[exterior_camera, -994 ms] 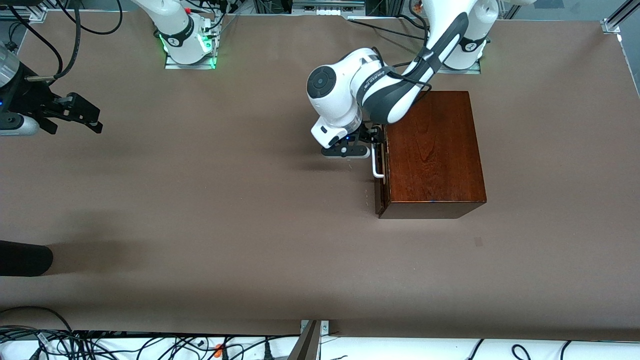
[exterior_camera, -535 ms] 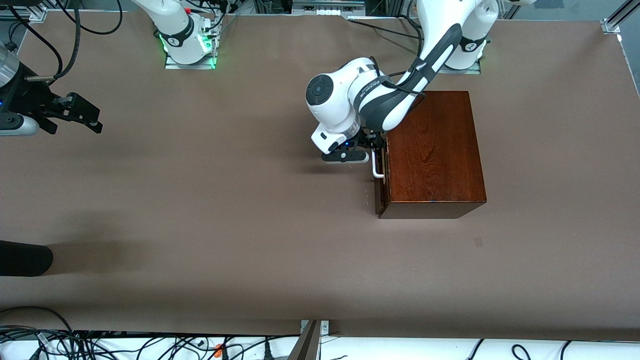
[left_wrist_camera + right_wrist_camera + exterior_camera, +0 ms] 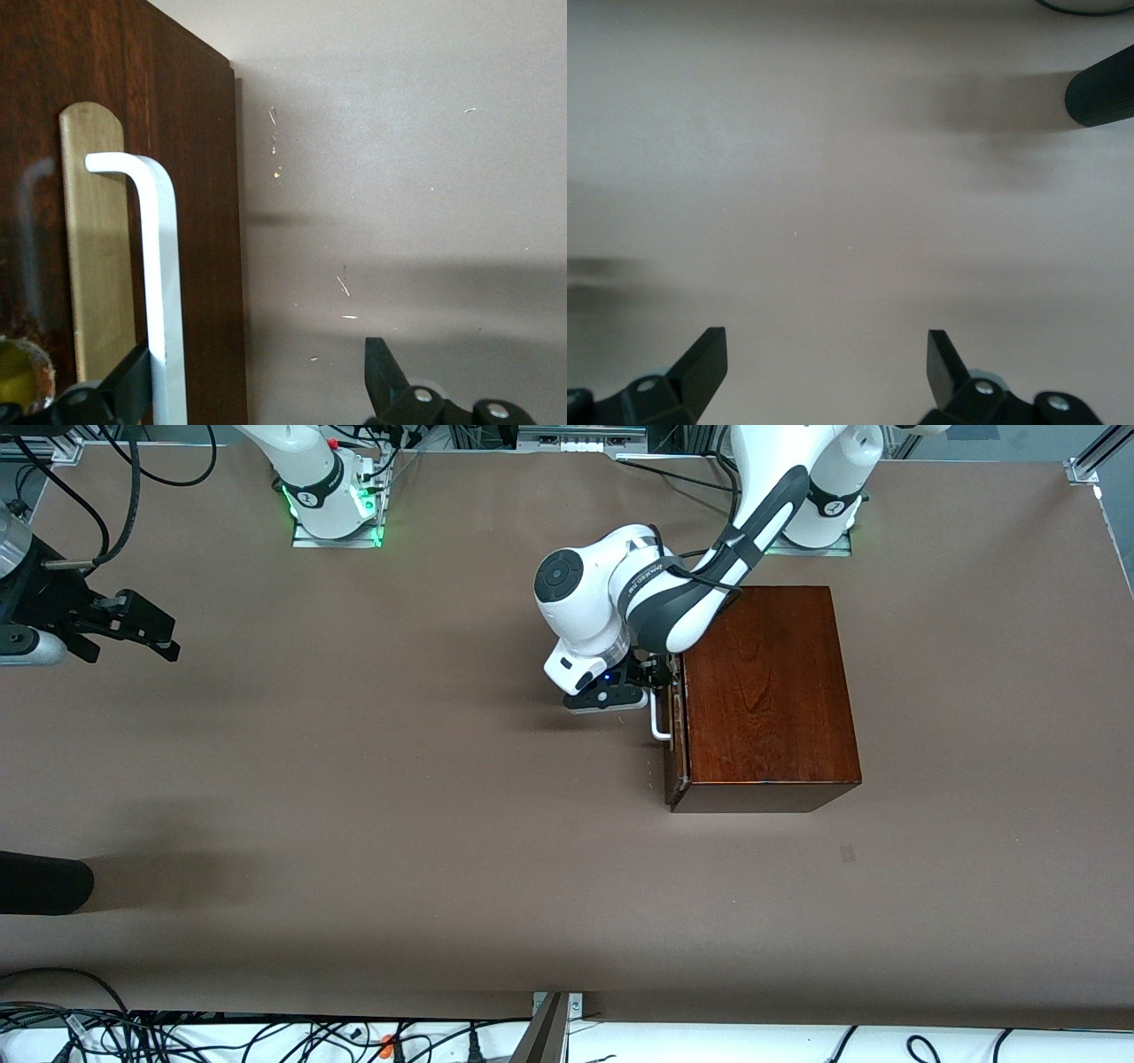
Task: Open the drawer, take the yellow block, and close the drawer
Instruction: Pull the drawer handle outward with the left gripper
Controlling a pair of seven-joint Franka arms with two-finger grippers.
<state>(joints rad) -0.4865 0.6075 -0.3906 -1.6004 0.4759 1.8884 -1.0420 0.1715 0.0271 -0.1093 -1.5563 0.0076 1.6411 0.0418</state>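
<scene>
Inside the wooden box [image 3: 766, 691], drawer [image 3: 675, 717] barely ajar, contents hidden.

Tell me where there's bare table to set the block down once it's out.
Bare table runs wide between the wooden box and the waiting right gripper, and on to the front camera's edge. It is crowded only at the drawer front, where the open left gripper sits at the white handle.

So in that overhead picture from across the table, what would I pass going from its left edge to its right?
Right arm's claw, open, over bare table → left arm's claw at the white handle → drawer front → dark wooden box.
</scene>
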